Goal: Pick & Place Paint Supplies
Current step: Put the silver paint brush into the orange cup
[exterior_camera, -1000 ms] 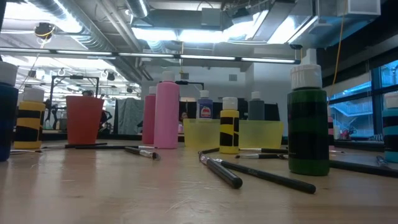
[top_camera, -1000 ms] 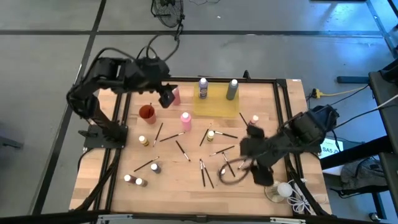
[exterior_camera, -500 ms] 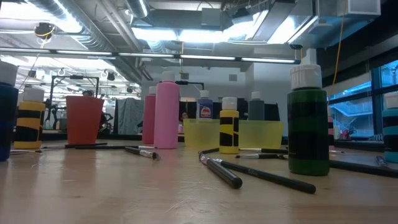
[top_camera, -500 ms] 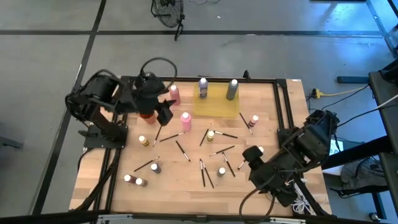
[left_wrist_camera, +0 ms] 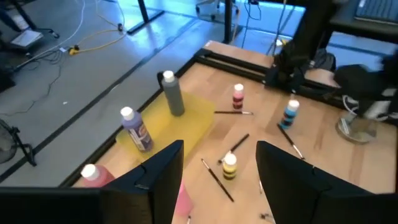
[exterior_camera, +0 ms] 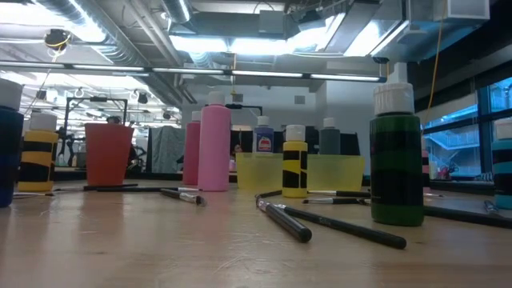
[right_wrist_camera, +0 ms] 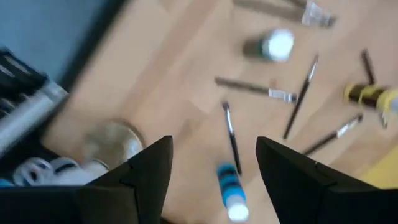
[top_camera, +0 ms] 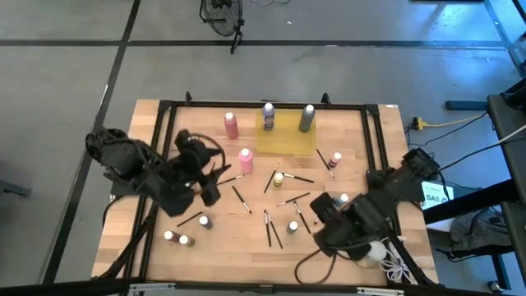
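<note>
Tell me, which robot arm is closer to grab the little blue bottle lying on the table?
The right one. The right gripper hovers open right beside the blue bottle, which lies just past its fingers in its wrist view. The left gripper is open too, but far across the table.

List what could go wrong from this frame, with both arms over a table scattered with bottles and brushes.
1. The left hand, empty with fingers apart, hangs high above a brush and the pink bottle; a sweep lower down could likely tip the bottle.
2. The right hand, also open and empty, sits beside a blue-striped bottle and thin brushes; it may knock or scatter them.
3. The right arm lies over the clear dish with its cord, which could snag.
</note>
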`<state>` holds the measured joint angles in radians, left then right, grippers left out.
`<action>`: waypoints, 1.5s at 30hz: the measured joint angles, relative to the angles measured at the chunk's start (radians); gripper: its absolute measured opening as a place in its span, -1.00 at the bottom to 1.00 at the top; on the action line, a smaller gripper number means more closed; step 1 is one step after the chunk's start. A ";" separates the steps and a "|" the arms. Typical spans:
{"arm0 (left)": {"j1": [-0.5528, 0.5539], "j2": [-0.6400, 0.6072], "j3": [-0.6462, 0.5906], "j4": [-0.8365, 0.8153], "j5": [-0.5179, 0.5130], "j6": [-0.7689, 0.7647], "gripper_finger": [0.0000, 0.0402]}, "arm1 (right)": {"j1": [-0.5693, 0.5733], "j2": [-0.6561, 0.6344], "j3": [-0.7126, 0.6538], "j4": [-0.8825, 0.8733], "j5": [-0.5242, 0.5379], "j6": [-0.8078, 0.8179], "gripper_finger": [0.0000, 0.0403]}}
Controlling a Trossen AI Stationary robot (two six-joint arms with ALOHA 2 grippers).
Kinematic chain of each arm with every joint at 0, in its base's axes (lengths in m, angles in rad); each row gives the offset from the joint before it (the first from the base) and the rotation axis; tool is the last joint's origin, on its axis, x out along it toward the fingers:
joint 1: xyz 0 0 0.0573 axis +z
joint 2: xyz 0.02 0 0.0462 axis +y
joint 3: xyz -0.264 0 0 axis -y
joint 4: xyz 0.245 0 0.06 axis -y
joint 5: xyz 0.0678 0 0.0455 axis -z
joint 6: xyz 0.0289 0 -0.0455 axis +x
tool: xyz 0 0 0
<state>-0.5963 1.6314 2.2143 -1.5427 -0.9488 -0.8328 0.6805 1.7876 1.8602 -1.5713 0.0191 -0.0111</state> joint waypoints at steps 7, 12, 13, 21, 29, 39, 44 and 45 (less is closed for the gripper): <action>-0.069 -0.001 -0.072 -0.004 -0.001 -0.022 -0.10 | -0.059 0.000 -0.252 0.124 -0.004 -0.069 0.16; -0.093 -0.001 -0.078 -0.005 0.016 -0.006 -0.13 | -0.097 0.000 -0.388 0.308 -0.058 -0.085 0.16; -0.099 -0.002 -0.078 -0.005 0.015 -0.003 -0.14 | -0.105 0.000 -0.414 0.336 -0.059 -0.083 0.16; -0.142 -0.002 -0.078 -0.002 0.015 0.000 -0.14 | -0.122 0.000 -0.612 0.526 -0.065 -0.084 0.16; -0.158 -0.002 -0.078 -0.002 0.001 -0.002 -0.14 | -0.123 0.000 -0.706 0.640 -0.072 -0.088 0.16; -0.158 -0.002 -0.077 -0.002 0.001 -0.002 -0.14 | -0.138 0.000 -0.754 0.708 -0.072 -0.164 0.16; -0.158 -0.002 -0.077 -0.002 0.000 -0.004 -0.14 | -0.158 0.000 -0.795 0.763 -0.073 -0.187 0.16; -0.158 -0.002 -0.077 -0.002 0.000 -0.008 -0.14 | -0.161 0.000 -0.805 0.772 -0.073 -0.188 0.16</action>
<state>-0.7540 1.6299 2.1376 -1.5448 -0.9485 -0.8412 0.5190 1.7874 1.0555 -0.7997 -0.0536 -0.1988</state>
